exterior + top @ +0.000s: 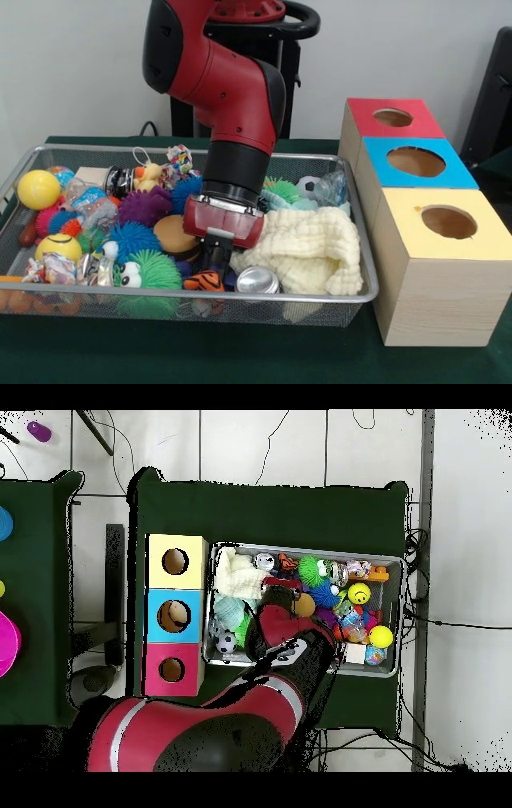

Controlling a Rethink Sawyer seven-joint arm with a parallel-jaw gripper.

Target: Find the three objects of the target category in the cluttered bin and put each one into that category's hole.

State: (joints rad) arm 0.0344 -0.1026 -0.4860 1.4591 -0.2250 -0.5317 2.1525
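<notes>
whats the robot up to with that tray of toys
The red arm has its hand lowered into the wire mesh bin, right above the striped tiger plush near the front edge, beside the cream knitted cloth. Whether the hand has closed on the tiger can't be made out. A yellow duck plush sits toward the back of the bin. The wooden box with the red hole stands beside the bin.

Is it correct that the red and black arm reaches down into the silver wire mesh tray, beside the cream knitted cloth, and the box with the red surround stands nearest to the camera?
Not entirely. In the front view the pale wooden box with the yellow surround stands nearest the camera; the red-surround box is farthest. The rest holds: the arm's gripper reaches into the silver wire mesh tray, beside the cream knitted cloth.
</notes>
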